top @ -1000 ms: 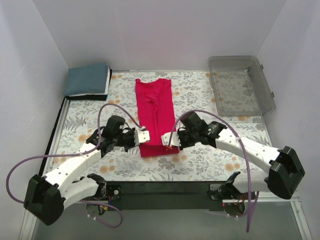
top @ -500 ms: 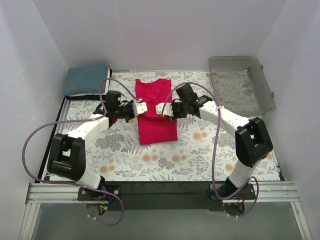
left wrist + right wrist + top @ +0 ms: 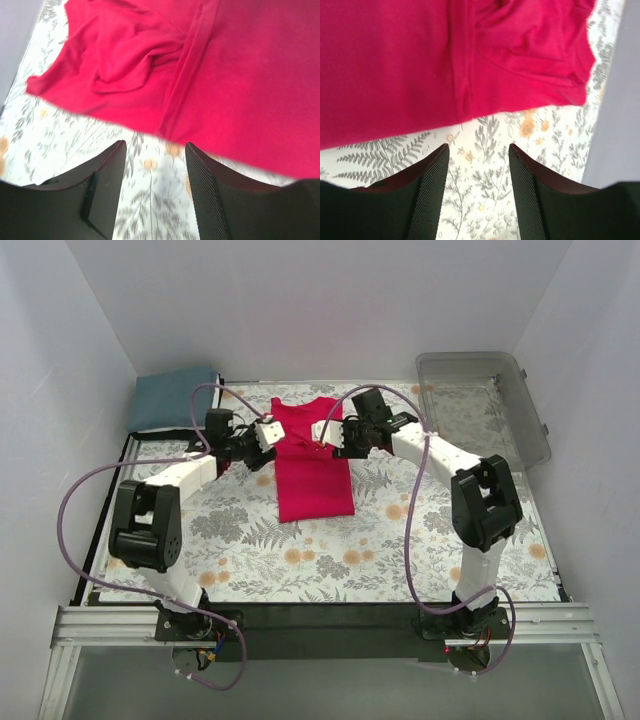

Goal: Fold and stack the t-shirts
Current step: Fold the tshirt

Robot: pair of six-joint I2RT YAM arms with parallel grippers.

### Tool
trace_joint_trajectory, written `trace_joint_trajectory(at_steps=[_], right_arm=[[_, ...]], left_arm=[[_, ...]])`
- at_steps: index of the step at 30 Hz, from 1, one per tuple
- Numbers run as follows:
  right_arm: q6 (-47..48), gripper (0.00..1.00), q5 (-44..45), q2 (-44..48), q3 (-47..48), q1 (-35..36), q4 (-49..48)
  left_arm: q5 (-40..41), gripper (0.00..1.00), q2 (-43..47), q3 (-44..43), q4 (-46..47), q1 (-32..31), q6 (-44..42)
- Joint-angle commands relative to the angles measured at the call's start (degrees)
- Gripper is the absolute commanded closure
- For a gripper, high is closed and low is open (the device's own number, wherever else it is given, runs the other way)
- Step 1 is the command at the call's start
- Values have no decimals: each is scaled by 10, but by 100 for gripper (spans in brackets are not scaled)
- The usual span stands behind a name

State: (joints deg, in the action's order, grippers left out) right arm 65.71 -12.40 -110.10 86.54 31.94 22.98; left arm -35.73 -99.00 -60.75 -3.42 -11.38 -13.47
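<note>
The crimson-pink t-shirt [image 3: 314, 478] lies folded into a narrow strip on the floral table, its collar end towards the back. My left gripper [image 3: 268, 433] hovers at its back left edge and my right gripper [image 3: 322, 430] at its back right edge. The left wrist view has the left gripper [image 3: 155, 147] open over bare tablecloth, with the pink cloth [image 3: 240, 90] just past the fingertips. My right gripper [image 3: 479, 147] is open the same way, the pink shirt [image 3: 395, 65] lying beyond it. The teal-blue t-shirt [image 3: 175, 398] sits folded at the back left corner.
A clear plastic bin [image 3: 482, 410] stands at the back right. The floral tablecloth [image 3: 400, 540] covers the table between white walls. A black strip runs along the table's left edge [image 3: 112, 500]. Both arms reach far back, with purple cables looping over them.
Both grippers have carried the shirt's near hem from the front towards the back, folding it shorter. Both jaws, shut on the cloth before, have opened and let it go.
</note>
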Motion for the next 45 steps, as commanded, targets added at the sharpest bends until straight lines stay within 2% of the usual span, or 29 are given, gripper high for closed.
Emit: trace_joint_trajectory(at_steps=[1, 4, 6, 10, 13, 18, 26, 31, 32, 34, 35, 36, 38, 39, 42, 45], right_arm=[[-23, 46, -44, 106, -7, -7, 14], [-30, 52, -74, 161, -72, 14, 56], [-35, 52, -75, 184, -138, 44, 58], [-48, 50, -66, 199, -211, 84, 48], [-68, 50, -61, 184, -231, 99, 33], [-64, 50, -41, 163, -283, 113, -19], [-53, 51, -16, 116, -298, 115, -60], [-58, 56, -1, 102, -307, 115, -71], [-59, 58, 2, 101, -311, 115, -73], [-62, 72, 10, 96, -312, 115, -74], [-67, 81, 13, 93, -312, 115, -74], [-74, 98, 23, 87, -306, 115, -74], [-94, 99, 33, 80, -291, 113, -59], [-104, 99, 33, 76, -271, 112, -48], [-121, 99, 11, 95, -247, 108, -5], [-137, 99, -25, 133, -228, 108, 55]], left_arm=[[-64, 51, 113, 47, -12, 29, 30], [-78, 51, 207, 112, -48, 5, 26], [-59, 52, 259, 175, -74, -42, 24], [-12, 51, 302, 255, -42, -116, 59], [7, 46, 297, 273, -29, -136, 88], [35, 45, 272, 303, 7, -155, 63], [67, 45, 219, 327, 60, -160, 45], [72, 48, 193, 324, 68, -160, 38], [75, 50, 184, 325, 69, -160, 36], [79, 55, 170, 325, 70, -160, 26], [86, 63, 166, 325, 70, -160, 24], [89, 66, 162, 323, 71, -159, 26], [93, 76, 155, 311, 65, -159, 34], [91, 85, 156, 304, 46, -159, 37], [70, 98, 191, 291, -2, -159, 43], [36, 100, 256, 281, -48, -159, 47]])
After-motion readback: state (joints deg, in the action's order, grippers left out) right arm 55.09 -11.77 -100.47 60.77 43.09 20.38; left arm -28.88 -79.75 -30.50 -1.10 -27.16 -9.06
